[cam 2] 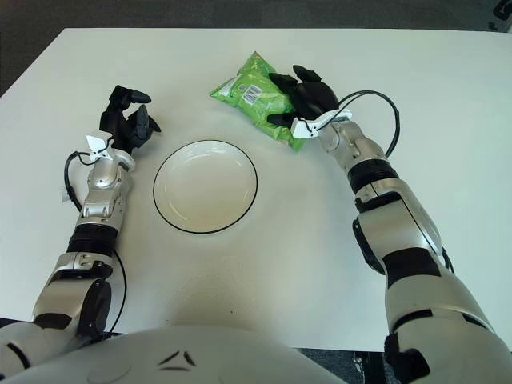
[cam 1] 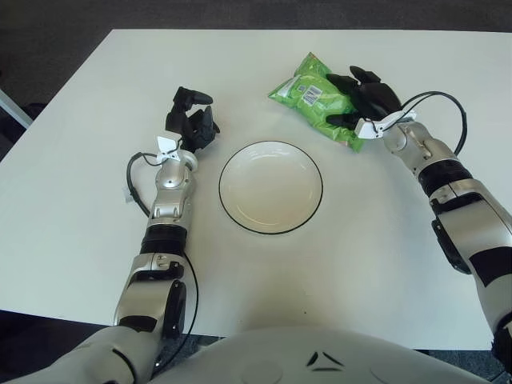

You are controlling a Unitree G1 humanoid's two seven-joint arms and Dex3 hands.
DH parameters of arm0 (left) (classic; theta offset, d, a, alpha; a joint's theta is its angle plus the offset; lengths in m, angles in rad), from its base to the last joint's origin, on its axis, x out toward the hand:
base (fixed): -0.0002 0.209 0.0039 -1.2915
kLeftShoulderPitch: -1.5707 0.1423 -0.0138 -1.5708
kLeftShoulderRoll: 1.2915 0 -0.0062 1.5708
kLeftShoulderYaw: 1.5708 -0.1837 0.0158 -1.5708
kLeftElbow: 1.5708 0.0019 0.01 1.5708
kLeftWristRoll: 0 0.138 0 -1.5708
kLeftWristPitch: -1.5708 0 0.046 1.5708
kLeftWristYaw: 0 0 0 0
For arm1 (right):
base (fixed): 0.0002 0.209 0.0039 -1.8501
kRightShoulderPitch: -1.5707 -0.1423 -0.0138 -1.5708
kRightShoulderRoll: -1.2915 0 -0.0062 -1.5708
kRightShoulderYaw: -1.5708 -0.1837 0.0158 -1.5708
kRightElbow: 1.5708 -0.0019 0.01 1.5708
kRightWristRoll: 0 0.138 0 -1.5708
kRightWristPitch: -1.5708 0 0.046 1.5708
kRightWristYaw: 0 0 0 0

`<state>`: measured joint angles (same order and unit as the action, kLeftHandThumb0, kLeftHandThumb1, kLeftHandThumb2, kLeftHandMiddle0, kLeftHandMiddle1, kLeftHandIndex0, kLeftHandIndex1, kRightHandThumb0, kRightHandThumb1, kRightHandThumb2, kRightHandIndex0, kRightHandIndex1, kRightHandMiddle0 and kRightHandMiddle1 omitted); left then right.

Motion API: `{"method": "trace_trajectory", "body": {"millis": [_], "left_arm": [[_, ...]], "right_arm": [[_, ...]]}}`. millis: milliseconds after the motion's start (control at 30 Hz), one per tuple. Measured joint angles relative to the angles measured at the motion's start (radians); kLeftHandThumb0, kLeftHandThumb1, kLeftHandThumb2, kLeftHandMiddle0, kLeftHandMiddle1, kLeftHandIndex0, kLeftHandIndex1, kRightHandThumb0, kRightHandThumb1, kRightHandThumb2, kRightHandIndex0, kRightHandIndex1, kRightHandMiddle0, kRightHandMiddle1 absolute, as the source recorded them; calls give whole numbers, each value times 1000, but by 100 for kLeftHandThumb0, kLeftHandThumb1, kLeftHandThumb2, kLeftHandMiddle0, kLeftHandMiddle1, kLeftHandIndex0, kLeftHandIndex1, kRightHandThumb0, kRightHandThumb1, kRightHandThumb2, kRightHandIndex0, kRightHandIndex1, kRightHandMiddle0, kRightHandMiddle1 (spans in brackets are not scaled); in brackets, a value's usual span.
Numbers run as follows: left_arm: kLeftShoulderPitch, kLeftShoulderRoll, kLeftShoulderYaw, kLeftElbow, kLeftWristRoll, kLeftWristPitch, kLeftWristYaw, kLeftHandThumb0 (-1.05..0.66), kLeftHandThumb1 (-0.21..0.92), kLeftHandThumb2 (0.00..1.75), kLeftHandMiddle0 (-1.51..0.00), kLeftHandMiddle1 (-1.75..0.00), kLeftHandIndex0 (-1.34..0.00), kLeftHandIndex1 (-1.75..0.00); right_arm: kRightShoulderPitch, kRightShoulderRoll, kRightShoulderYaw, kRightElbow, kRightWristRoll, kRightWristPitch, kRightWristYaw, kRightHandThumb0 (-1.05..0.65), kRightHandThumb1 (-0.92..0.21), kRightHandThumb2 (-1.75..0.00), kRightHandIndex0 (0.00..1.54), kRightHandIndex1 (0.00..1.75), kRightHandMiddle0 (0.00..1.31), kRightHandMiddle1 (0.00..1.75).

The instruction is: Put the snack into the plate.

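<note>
**A:** Starting nearest the robot, what sat in front of it?

**B:** The plate (cam 1: 270, 187), white with a dark rim, lay flat on the white table (cam 1: 80, 240) between the two arms, and nothing was in it. Being central, it looked reachable from either side.

**A:** And the left hand?

**B:** The left hand (cam 1: 189, 120) showed just left of the plate and a little farther back, fingers loosely curled around nothing. It seemed parked clear of the dish so as not to block the drop.

**A:** Where was the snack?

**B:** Farther out, beyond the plate and to its right: a green snack (cam 1: 308, 94) bag lying on the table, well outside the rim. The right hand (cam 1: 364, 100) was laid over its right end, dark fingers (cam 1: 342, 82) spread across the top and one tucked at the near edge.

**A:** Gripped, then?

**B:** It looked still open over the bag, and the bag seemed not yet lifted. I judged the grasp was about to be taken at the end nearest the wrist so the arm could swing it left and inward over the plate.
</note>
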<state>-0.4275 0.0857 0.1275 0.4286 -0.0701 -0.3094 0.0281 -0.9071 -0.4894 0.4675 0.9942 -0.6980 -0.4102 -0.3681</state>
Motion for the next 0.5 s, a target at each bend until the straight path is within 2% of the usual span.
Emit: {"method": "trace_trajectory", "body": {"millis": [100, 133, 200, 300, 433, 500], "left_arm": [[-1, 1, 0, 4, 0, -3, -1, -37, 76, 73, -83, -175, -30, -175], [-1, 1, 0, 5, 0, -4, -1, -37, 76, 73, -83, -175, -30, -175], [-1, 2, 0, 6, 0, -6, -1, -37, 76, 73, -83, -175, -30, -175], [-1, 2, 0, 7, 0, -10, -1, -37, 76, 73, -83, -175, -30, -175], [-1, 2, 0, 7, 1, -13, -2, -37, 76, 73, -83, -175, -30, -175], [-1, 2, -1, 7, 1, -14, -2, -37, 76, 73, -83, -175, -30, -175]], "right_arm": [[25, 0, 1, -29, -14, 38, -73, -9, -92, -27, 40, 112, 49, 138], [31, 0, 1, -35, -21, 42, -94, -7, -90, -33, 39, 118, 46, 144], [40, 0, 3, -45, -25, 51, -125, -3, -78, -59, 36, 135, 41, 162], [49, 0, 6, -55, -30, 60, -154, -1, -67, -77, 40, 143, 39, 170], [59, 0, -3, -60, -26, 59, -186, 0, -57, -92, 48, 146, 38, 174], [63, 0, -14, -58, -16, 44, -192, 0, -51, -102, 47, 156, 37, 174]]}}
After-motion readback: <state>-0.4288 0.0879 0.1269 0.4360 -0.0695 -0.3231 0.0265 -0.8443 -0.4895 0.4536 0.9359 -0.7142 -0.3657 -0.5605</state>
